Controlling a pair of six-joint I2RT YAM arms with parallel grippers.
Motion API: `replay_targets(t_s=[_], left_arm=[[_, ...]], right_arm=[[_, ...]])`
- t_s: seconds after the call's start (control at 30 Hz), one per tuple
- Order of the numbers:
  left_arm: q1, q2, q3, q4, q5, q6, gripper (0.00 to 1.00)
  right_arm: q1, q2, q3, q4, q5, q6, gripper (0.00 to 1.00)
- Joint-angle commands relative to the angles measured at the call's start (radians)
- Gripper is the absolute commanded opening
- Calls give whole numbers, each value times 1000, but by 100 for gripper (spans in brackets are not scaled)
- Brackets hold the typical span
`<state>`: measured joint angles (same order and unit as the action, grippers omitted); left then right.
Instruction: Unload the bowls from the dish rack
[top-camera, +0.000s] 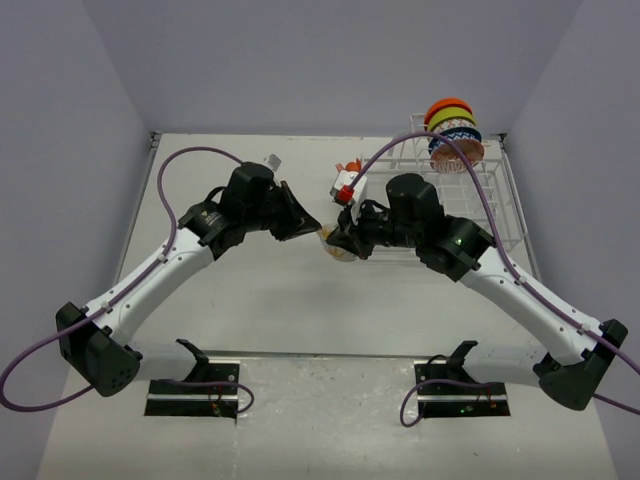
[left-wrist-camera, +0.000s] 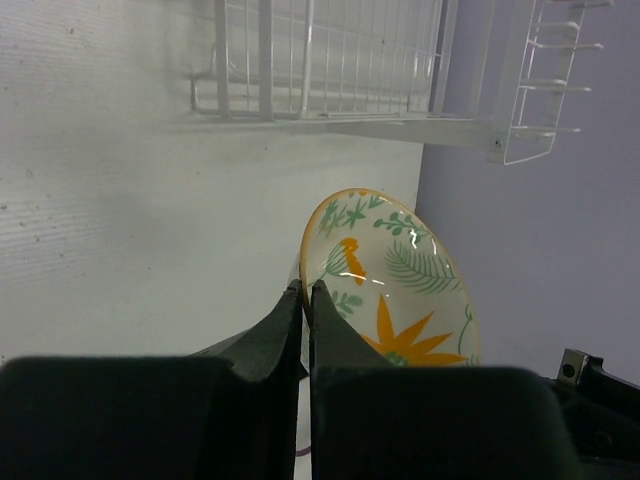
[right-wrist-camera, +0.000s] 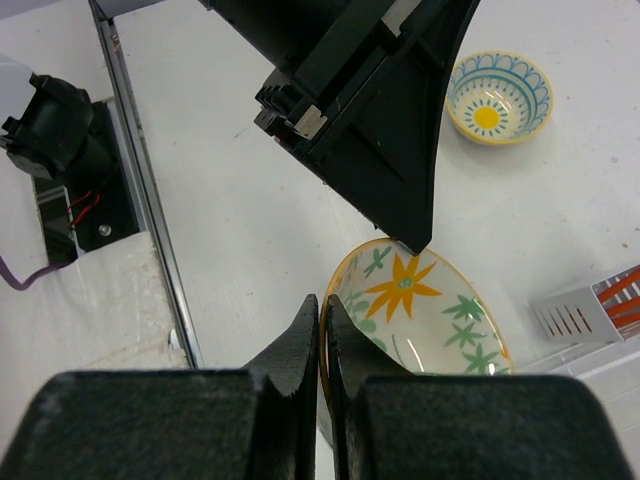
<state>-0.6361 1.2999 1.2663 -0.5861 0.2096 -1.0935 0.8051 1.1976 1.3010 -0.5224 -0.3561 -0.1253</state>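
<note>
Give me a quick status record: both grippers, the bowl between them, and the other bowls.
floral bowl: tilted, rim pinched by both grippers
left gripper: shut on floral bowl
right gripper: shut on floral bowl
stacked bowls: at far end of dish rack
yellow bowl: upright on table, outside rack

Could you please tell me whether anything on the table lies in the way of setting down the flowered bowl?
Nothing visible does. The left gripper and the right gripper both pinch the rim of the flowered bowl, and the table around it shows bare. The other bowl sits well off to the side.
</note>
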Motion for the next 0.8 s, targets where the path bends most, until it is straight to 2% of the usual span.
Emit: replay_targets(t_s=[0.0, 0.07, 0.1, 0.13, 0.27, 0.63, 0.77], left_arm=[[-34, -16, -2, 81, 94, -26, 0], [-37, -13, 1, 86, 99, -22, 3], [-40, -13, 4, 85, 99, -16, 16], [-42, -10, 7, 86, 99, -11, 21], [-51, 10, 16, 75, 116, 21, 33], [-65, 30, 48, -26, 132, 81, 35], [-65, 36, 42, -26, 152, 90, 24]], right_arm=[[3, 5, 26, 82, 26, -25, 0], [3, 7, 27, 82, 26, -27, 0], [3, 7, 29, 81, 28, -27, 0], [3, 8, 30, 78, 26, -28, 0], [11, 22, 37, 68, 25, -34, 0], [29, 31, 46, 53, 45, -42, 0], [39, 45, 43, 53, 58, -43, 0]])
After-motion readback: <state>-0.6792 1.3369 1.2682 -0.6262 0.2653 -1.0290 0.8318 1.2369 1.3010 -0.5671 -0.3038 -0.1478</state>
